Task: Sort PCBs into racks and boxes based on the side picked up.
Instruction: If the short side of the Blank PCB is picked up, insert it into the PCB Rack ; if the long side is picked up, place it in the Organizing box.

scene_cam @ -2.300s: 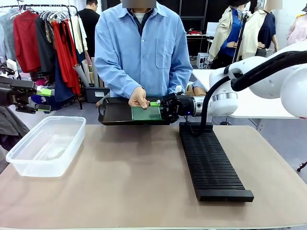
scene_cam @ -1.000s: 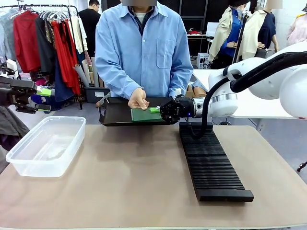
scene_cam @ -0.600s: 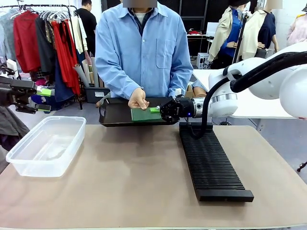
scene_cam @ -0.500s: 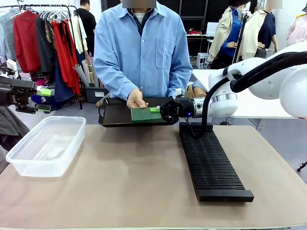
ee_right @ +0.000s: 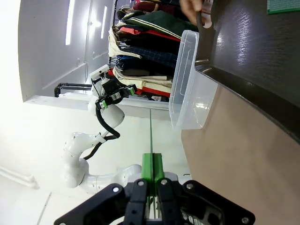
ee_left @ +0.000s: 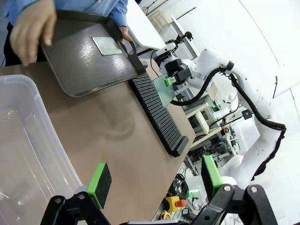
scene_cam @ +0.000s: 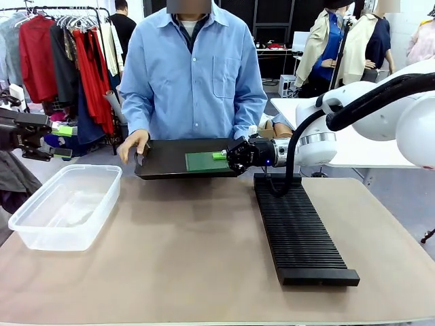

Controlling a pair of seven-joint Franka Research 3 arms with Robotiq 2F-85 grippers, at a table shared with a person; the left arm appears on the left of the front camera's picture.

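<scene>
My right gripper [scene_cam: 221,155] is shut on the right edge of a green PCB [scene_cam: 204,161], held flat over the right part of a black tray [scene_cam: 163,163]. In the right wrist view that PCB [ee_right: 151,136] rises edge-on from the closed fingers. A second PCB [ee_left: 107,45] lies on the tray, also seen from the right wrist [ee_right: 283,5]. The ribbed black rack [scene_cam: 299,231] lies on the table's right. The clear box [scene_cam: 64,204] stands at the left, nothing visible in it. My left gripper [scene_cam: 64,140] hovers open beyond the table's left edge, above the box.
A person in a blue shirt stands at the far side, one hand [scene_cam: 132,145] on the tray's left end. A clothes rail [scene_cam: 61,54] stands behind at left. Bare brown tabletop [scene_cam: 183,244] lies between box and rack.
The person's hand has let go of the PCB and moved to the tray's left end; the tray shifted slightly left. My right gripper has closed on the PCB. The left arm has not moved.
</scene>
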